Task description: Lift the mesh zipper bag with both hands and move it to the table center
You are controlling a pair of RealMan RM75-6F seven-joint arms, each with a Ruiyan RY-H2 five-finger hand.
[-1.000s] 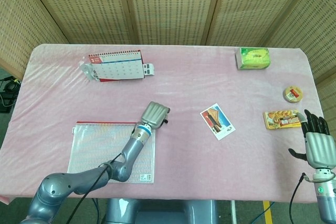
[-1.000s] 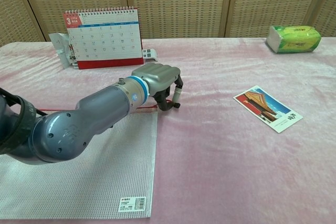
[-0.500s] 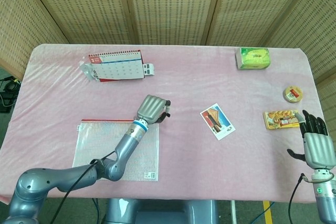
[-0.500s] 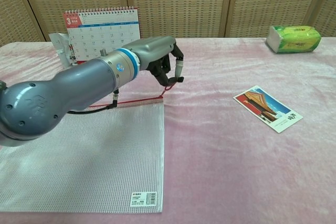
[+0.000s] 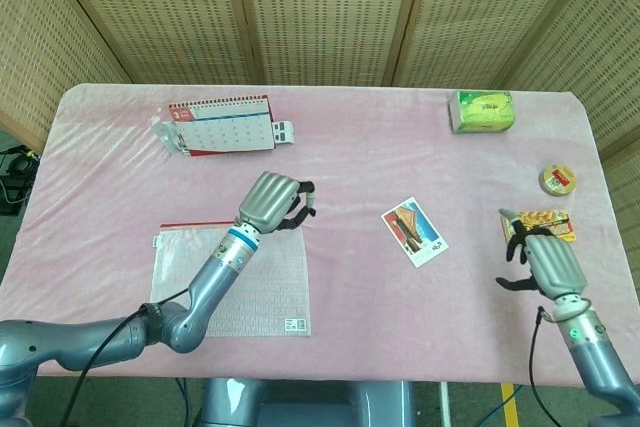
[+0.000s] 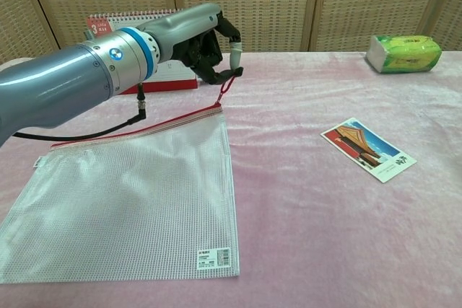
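Left robot hand [image 6: 209, 41] pinches the mesh zipper bag's [image 6: 137, 192] red pull; bag label unreadable; right robot hand [image 5: 545, 255] grips nothing.

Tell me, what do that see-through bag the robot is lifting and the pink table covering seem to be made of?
The mesh zipper bag looks like translucent plastic reinforced with a fine grid, edged by a red zipper strip; the pink beneath shows through it. The left hand holds it by the red pull loop. The table covering appears to be soft, plush fabric, perhaps velvet or fleece: matte with uneven shading. Neither can be confirmed by sight.
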